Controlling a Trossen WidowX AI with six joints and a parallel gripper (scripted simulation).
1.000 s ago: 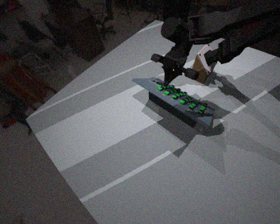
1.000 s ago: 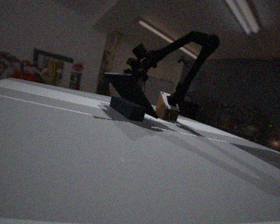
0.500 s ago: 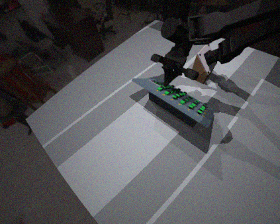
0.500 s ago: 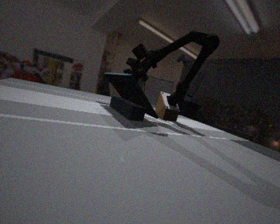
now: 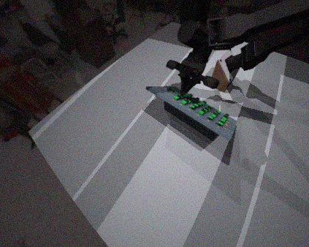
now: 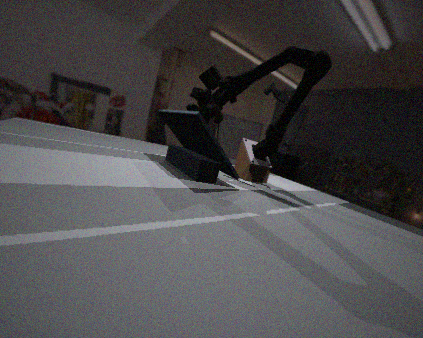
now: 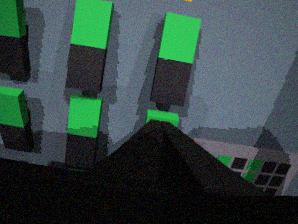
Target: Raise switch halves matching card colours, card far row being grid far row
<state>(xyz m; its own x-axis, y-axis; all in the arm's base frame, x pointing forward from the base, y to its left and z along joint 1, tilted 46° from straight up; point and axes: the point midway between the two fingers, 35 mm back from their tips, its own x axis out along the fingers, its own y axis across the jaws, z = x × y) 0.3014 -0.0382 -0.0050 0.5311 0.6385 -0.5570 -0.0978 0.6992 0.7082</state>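
The tilted grey-blue panel (image 5: 223, 132) (image 6: 196, 130) (image 7: 240, 60) carries a grid of green and dark switches. In the wrist view, one switch (image 7: 176, 57) is at the upper right, with others (image 7: 91, 45) (image 7: 84, 130) to its left. My gripper (image 5: 185, 91) (image 7: 157, 129) is shut and empty. Its tip is over the nearer part of a right-column switch (image 7: 162, 116), whose green far edge shows; contact cannot be told. The pale card (image 7: 240, 149) lies right of the grid, its lower left hidden by the fingers. Its far row shows green and dark squares.
A dark block (image 5: 191, 122) (image 6: 191, 165) supports the panel. A brown and white box-like piece (image 5: 220, 77) (image 6: 243, 160) stands between the panel and the arm's base. Strong shadow bands cross the table (image 5: 172, 164) (image 6: 136, 280).
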